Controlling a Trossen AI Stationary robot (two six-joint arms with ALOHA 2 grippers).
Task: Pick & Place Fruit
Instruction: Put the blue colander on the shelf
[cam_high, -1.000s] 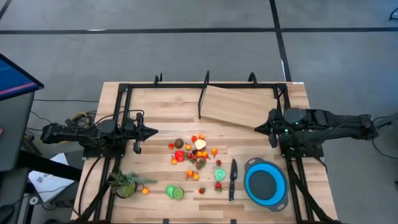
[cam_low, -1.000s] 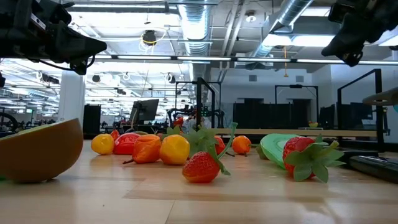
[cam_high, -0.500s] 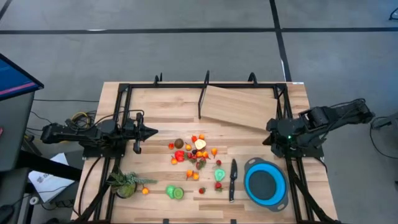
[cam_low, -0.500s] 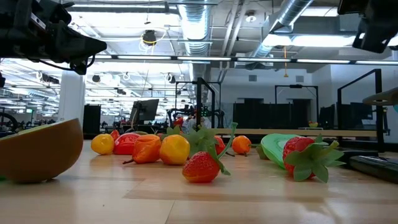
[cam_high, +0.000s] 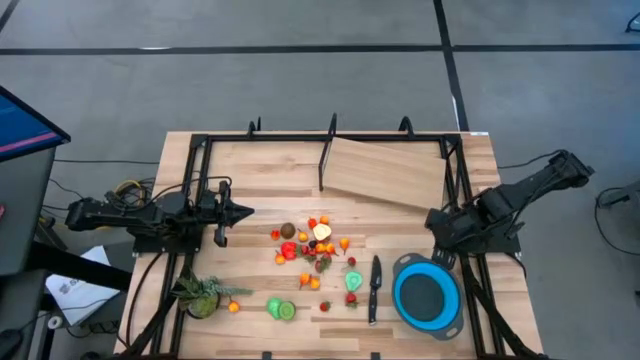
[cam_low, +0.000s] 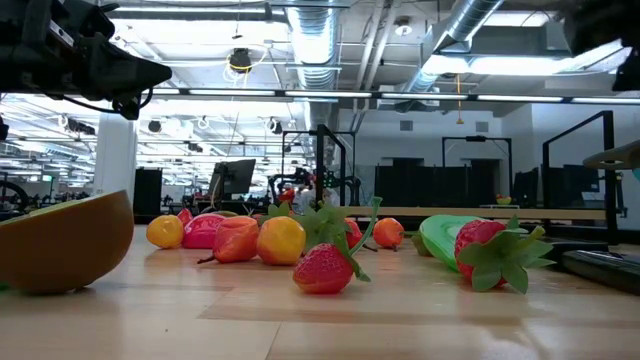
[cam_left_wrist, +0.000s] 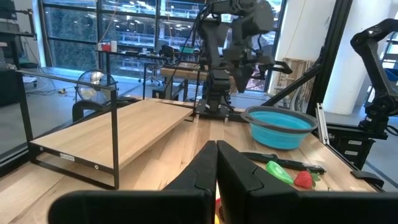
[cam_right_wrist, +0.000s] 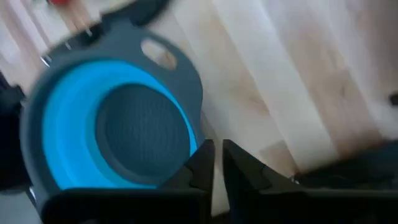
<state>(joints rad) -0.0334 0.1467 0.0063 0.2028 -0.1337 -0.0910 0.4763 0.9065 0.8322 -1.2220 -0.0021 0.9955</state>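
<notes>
Several small toy fruits (cam_high: 311, 245), red, orange, yellow and brown, lie in a loose cluster on the wooden table's middle; a strawberry (cam_low: 325, 270) and oranges lie on the boards in the low view. Two green ones (cam_high: 282, 310) lie nearer the front edge. My left gripper (cam_high: 246, 211) is shut, pointing level at the cluster from the left, a short way off, with nothing in it. My right gripper (cam_high: 438, 224) hangs tipped downward just beyond the blue bowl's (cam_right_wrist: 118, 134) far rim, its fingers (cam_right_wrist: 202, 163) a narrow slit apart and holding nothing.
The blue bowl (cam_high: 427, 297) stands at the front right, a black-handled knife (cam_high: 375, 288) just left of it. A spiky green plant (cam_high: 203, 296) stands at the front left. A slanted wooden board (cam_high: 386, 172) and black frame rails (cam_high: 326, 135) occupy the back.
My right arm has swung toward the table's near edge and the blue bowl, its elbow rising, and its gripper has tipped from a slant to pointing steeply down. The fruits and the bowl have kept their places.
</notes>
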